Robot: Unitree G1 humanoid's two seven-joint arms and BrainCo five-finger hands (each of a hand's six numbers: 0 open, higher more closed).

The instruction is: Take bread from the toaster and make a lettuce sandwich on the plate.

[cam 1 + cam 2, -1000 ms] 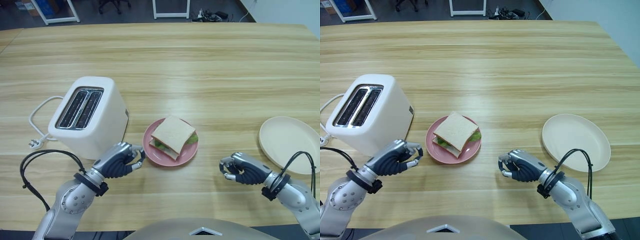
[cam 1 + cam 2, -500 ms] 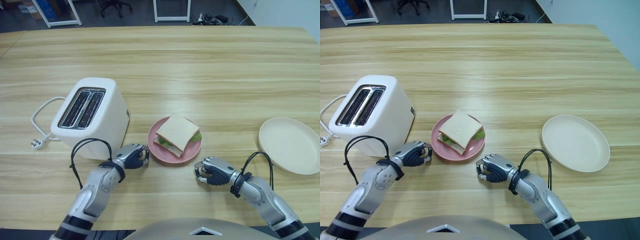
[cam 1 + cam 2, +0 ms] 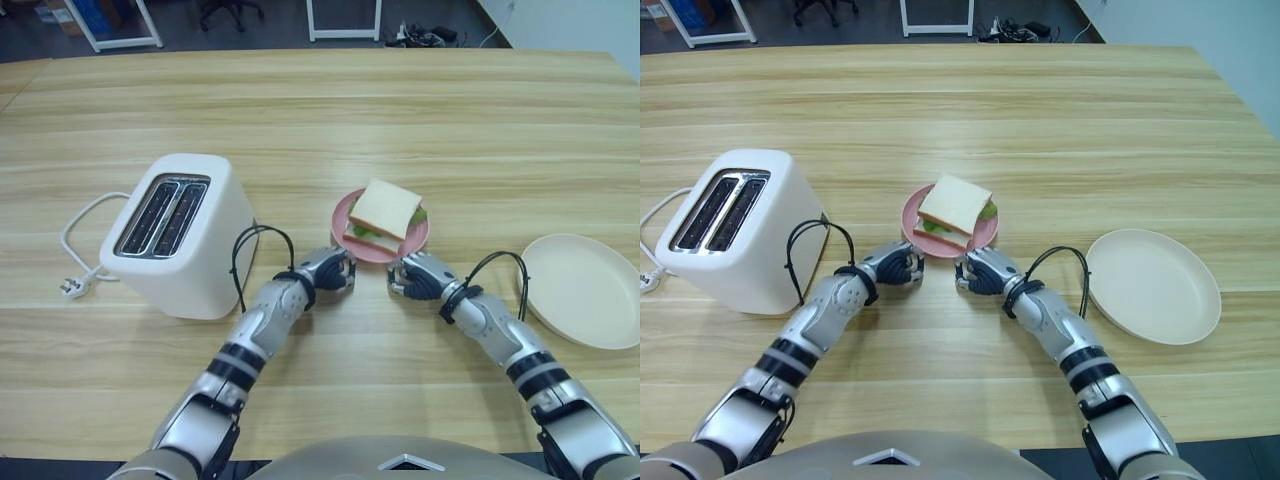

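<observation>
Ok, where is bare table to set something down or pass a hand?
Free: the far table beyond the toaster and pink plate, and the gap between pink plate and cream plate. Crowded: the pink plate's near rim, where the left hand and right hand sit curled.

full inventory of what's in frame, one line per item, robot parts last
white two-slot toaster: 1, white, table left
white power cord: 1, white, left of toaster, plug lying on table
pink round plate: 1, pink, table centre
sandwich: 1, white bread with green lettuce, on pink plate
cream round plate: 1, cream, table right
light wooden table: 1, tan, under everything
left hand: 1, grey, curled, at pink plate's near-left rim
right hand: 1, grey, curled, at its near-right rim
</observation>
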